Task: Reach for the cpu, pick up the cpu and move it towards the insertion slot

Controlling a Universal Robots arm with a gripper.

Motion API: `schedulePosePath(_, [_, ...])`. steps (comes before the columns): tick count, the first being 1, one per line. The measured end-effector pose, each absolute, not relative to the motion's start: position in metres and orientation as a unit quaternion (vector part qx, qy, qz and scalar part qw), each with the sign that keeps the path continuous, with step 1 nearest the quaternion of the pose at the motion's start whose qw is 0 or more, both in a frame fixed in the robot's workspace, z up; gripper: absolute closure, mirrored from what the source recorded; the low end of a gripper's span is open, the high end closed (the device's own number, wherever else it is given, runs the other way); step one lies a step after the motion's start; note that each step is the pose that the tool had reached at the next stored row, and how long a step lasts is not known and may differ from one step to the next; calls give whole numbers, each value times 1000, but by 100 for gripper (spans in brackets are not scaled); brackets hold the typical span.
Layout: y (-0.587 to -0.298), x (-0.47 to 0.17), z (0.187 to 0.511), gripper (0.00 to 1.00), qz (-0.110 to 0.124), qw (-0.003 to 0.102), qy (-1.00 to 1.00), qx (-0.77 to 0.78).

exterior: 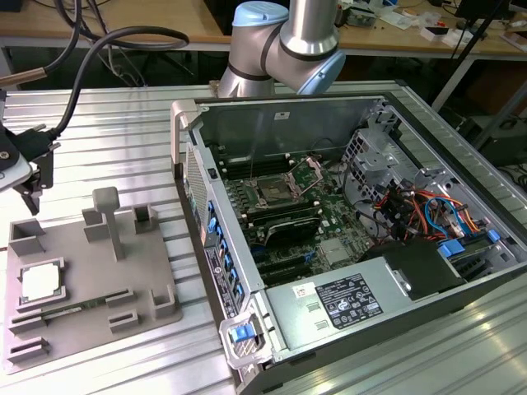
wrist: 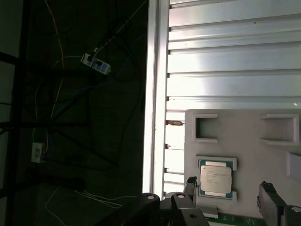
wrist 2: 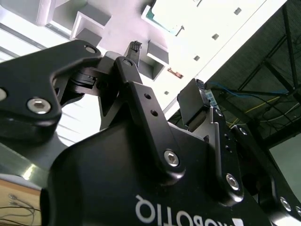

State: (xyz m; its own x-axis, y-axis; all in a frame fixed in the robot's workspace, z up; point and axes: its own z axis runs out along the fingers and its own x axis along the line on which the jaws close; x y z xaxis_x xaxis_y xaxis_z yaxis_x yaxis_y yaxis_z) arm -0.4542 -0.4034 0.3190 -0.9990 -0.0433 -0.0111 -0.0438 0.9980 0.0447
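The cpu (exterior: 41, 282) is a pale silvery square chip lying flat in a pocket of the grey holder plate (exterior: 90, 329), at the exterior view's left. In the first wrist view the cpu (wrist: 216, 179) sits between the two dark fingertips (wrist: 190, 184) of my gripper (wrist: 228, 186), which is open and hovers above it, not touching. In the exterior view the gripper (exterior: 33, 188) hangs at the far left edge, above the plate. The second wrist view shows its fingers (wrist 2: 134, 49) spread apart. The insertion slot (exterior: 272, 194) is a dark square socket with a metal frame inside the open computer case.
The computer case (exterior: 186, 132) lies open on the slatted metal table (exterior: 115, 140), its wall rising at the exterior view's right of the plate. A green memory stick (exterior: 59, 312) lies on the plate near the cpu. Grey posts (exterior: 107, 218) stand up from the plate. The table's edge (wrist: 155, 94) is close.
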Motion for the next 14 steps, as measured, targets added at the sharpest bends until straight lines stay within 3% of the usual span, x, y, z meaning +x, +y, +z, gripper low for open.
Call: schedulePosePath(14, [-404,-451,316,40,23,5,999,-22])
